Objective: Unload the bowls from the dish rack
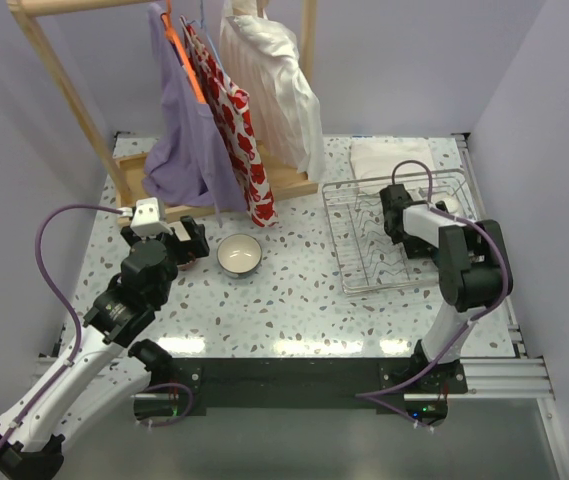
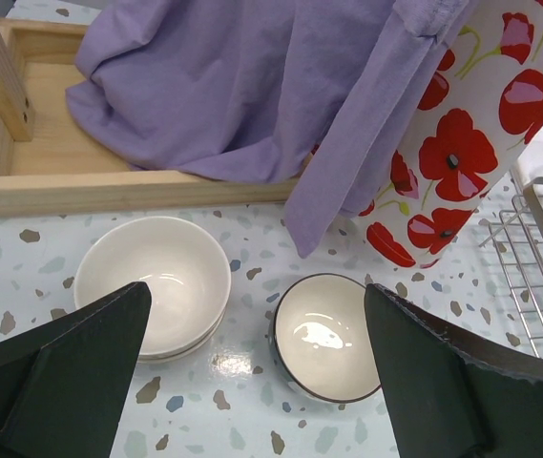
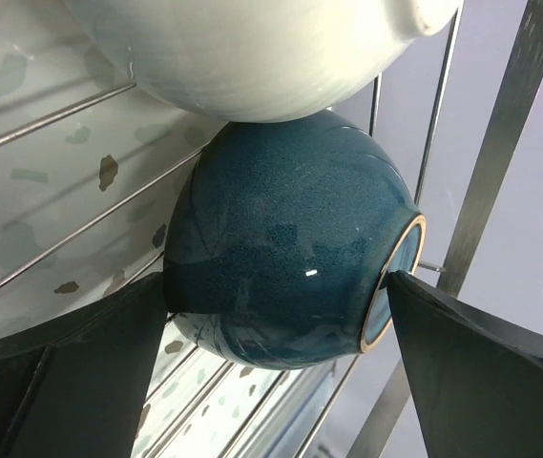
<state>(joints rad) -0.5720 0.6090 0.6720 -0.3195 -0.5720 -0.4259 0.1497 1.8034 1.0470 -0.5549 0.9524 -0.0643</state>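
From above, shows the dish rack [image 1: 349, 272] at the table's right edge, right gripper [image 1: 396, 215] inside, bowls mostly hidden. Close up, reveals jaws spread wide beside a teal bowl [image 3: 281, 258] under a white bowl [image 3: 252, 48], unclamped. Finds left gripper [image 2: 257, 298] wide open, empty, over cream bowl [image 2: 152, 281] and dark-rimmed bowl [image 2: 323, 334].
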